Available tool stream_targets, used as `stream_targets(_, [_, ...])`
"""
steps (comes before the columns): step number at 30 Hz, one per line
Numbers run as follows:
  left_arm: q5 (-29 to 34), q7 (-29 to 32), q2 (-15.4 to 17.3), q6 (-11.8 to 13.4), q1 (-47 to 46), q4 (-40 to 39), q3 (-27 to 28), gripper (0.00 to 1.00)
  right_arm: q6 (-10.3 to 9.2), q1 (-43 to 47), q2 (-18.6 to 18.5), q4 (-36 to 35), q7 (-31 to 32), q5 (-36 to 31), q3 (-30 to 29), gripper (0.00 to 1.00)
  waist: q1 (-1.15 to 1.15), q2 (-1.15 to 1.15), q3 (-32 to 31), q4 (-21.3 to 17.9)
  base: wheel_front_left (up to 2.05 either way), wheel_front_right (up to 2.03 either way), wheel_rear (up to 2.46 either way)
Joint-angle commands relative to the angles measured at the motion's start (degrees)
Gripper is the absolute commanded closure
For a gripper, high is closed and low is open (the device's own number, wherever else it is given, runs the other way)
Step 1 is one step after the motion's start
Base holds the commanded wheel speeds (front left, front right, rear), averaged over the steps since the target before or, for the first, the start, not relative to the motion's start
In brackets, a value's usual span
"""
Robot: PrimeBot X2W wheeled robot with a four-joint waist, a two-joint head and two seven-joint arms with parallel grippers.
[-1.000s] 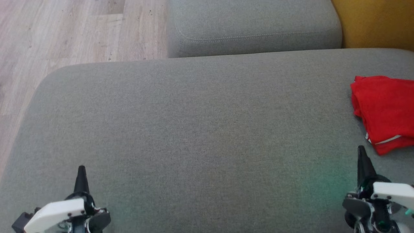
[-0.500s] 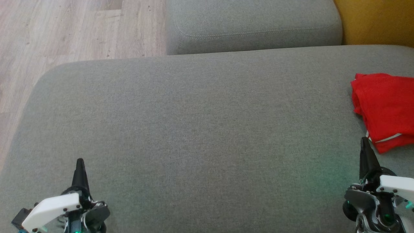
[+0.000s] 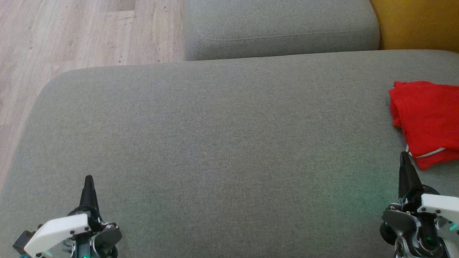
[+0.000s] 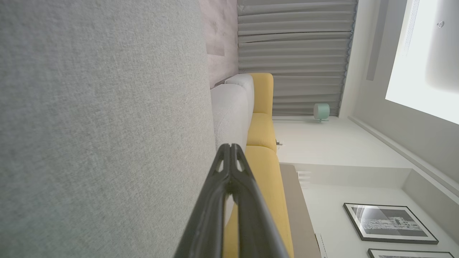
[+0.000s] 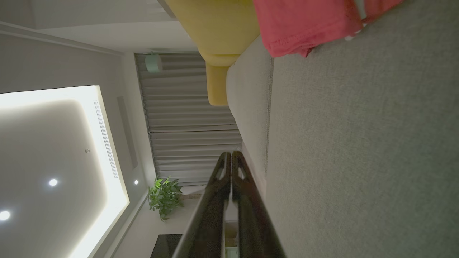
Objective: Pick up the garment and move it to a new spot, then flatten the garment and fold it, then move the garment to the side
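Where the right edge of the head view cuts it off, the red garment (image 3: 426, 122) is seen in part, so its full outline cannot be judged. It lies folded in layers at the right side of the grey sofa seat (image 3: 215, 143), with a white stripe near its lower corner.

The left tool (image 3: 88, 179) and right tool (image 3: 404, 157) are both clenched, fingers pressed together and grasping nothing. The right tool's tip is near the garment's closest corner, not touching it.

A broad stretch of grey fabric lies between the tools. The seat's left edge rounds off toward the wooden floor (image 3: 71, 36).
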Motion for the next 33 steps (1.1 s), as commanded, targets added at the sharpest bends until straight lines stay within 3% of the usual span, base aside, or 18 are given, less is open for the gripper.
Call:
stream_targets(1, [-0.31,0.18,0.23,-0.37,-2.86,-2.07,2.3,1.0,0.4,-3.0,-0.37,-2.15,0.34,0.4,1.16,1.0,0.0,0.0,0.0,0.0,0.0,0.0,0.0])
stream_targets(33, [-0.31,0.18,0.23,-0.37,-2.86,-2.08,2.3,1.0,0.4,-3.0,-0.35,-2.15,0.36,0.37,1.13,1.0,0.0,0.0,0.0,0.0,0.0,0.0,0.0])
